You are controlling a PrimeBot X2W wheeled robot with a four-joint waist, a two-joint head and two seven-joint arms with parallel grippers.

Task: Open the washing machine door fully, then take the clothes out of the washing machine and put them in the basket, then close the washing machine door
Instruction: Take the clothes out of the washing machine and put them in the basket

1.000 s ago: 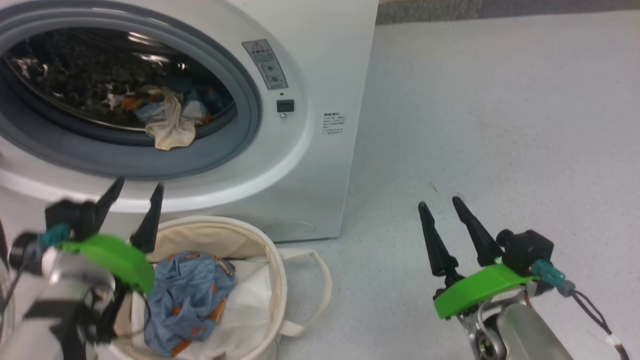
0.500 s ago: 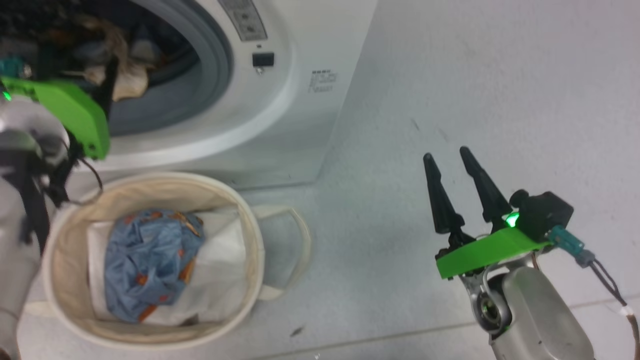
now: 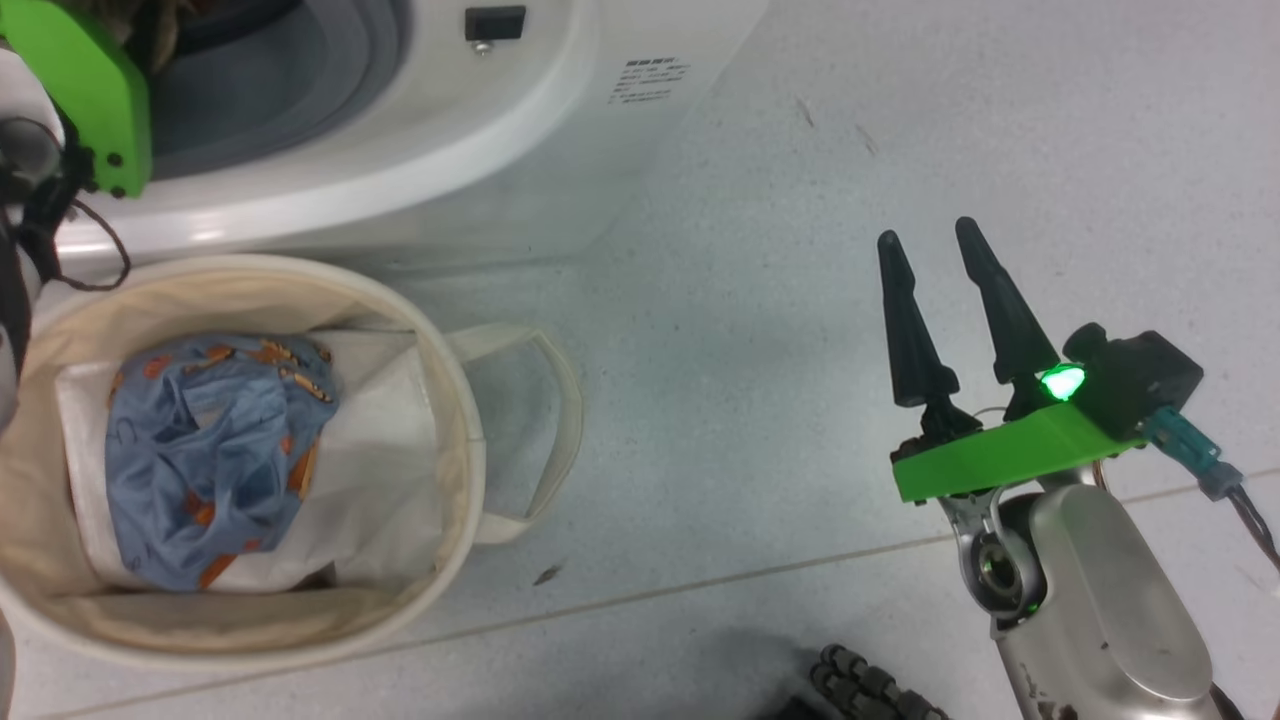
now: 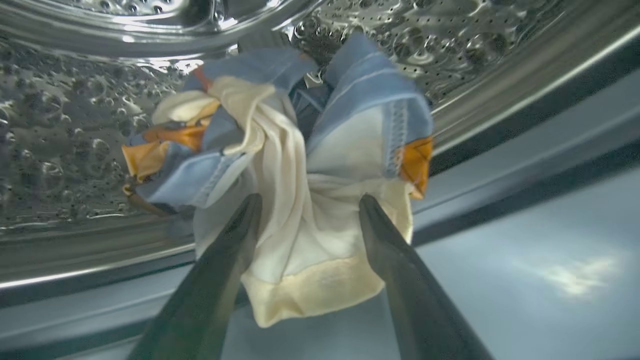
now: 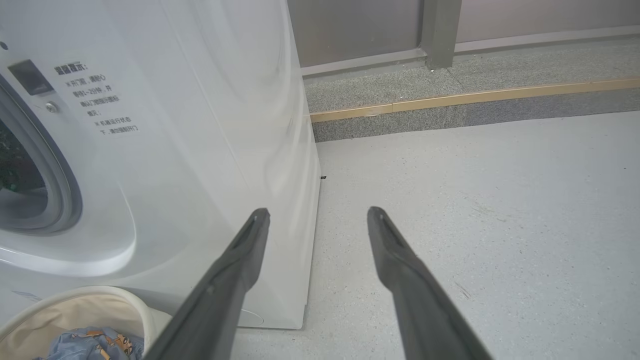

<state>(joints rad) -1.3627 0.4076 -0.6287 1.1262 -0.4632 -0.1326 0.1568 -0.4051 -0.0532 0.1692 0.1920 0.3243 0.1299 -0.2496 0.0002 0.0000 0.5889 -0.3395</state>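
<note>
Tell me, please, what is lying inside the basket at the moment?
A crumpled light-blue garment with orange figures lies on a flat white sheet in the basket; anything beneath them is covered.

Chinese notice point(image 5: 95, 97) on the washing machine point(image 5: 200, 150), characters unreadable

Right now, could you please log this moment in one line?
left hand: open, at clothes in drum | right hand: open, over floor

Left claw point(image 4: 310, 198) spread wide, reaching forward, right claw point(image 3: 927, 232) spread wide, hovering
</note>
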